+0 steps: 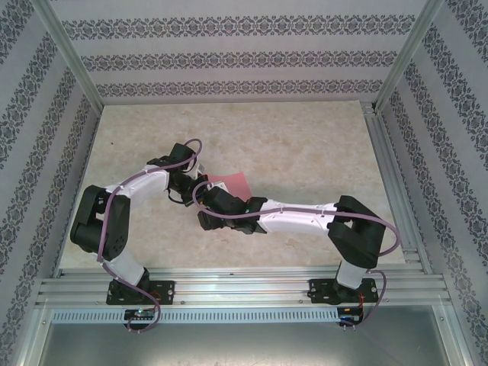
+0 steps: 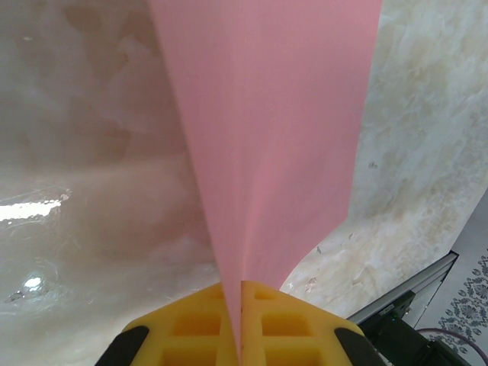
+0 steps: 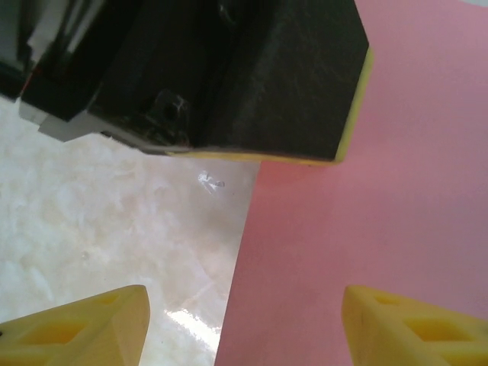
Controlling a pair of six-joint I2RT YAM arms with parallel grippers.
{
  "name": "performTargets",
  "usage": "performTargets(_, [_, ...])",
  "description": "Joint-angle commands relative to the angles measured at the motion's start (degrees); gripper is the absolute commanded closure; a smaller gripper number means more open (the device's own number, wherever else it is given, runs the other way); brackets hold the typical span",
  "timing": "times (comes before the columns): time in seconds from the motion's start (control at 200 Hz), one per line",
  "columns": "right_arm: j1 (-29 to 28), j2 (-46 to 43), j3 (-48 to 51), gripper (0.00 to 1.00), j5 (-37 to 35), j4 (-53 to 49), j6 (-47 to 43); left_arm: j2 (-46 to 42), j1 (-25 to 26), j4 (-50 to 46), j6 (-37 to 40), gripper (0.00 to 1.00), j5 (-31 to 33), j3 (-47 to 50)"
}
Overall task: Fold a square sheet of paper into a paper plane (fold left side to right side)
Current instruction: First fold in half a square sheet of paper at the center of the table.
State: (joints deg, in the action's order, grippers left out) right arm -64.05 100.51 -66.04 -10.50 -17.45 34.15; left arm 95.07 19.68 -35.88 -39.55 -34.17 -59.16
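Yellow pocketed fingers (image 2: 191,332) of the left gripper (image 2: 240,339) are clamped tight on 1 sheet of paper (image 2: 274,137). It is thin, smooth and pink, pinched up into a fold near the middle of the glossy marbled table (image 2: 91,152). The right gripper (image 3: 244,320) hangs over the sheet's edge, its 2 fingers spread wide, grasping nothing. The 2 arms bend inward, wrists close together.

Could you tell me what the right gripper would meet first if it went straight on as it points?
Likely the square sheet of paper, its edge between the right gripper's open fingers; the left gripper pinching it sits beyond, depth unclear.
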Motion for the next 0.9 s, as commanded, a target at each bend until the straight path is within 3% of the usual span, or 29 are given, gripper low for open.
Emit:
performTargets(0.0, [-0.29,2.39,-3.44,0.35,-4.38,-2.64,-1.97,0.51,0.78,-2.53,-0.48,1.00,-0.41,-1.62])
performTargets(0.37, [-0.32,5.75,-6.03,0.55,-5.16,-4.96,-2.58,0.31,0.76,-2.80,-0.33,1.00,-0.96,-1.75])
performTargets(0.635, [-0.32,5.23,-5.36,0.83,-3.53,-5.93,-3.80,0.23,0.75,-2.92,0.06,0.95,-1.30,-2.44])
performTargets(0.834, [-0.23,4.53,-4.63,0.78,-1.43,-5.94,-4.40,-0.15,0.71,-2.89,0.24,0.92,-0.75,-3.11])
performTargets(0.894, [-0.24,4.52,-4.62,0.84,-0.87,-5.50,-4.44,0.03,0.80,-2.63,0.17,0.93,-1.29,-3.14])
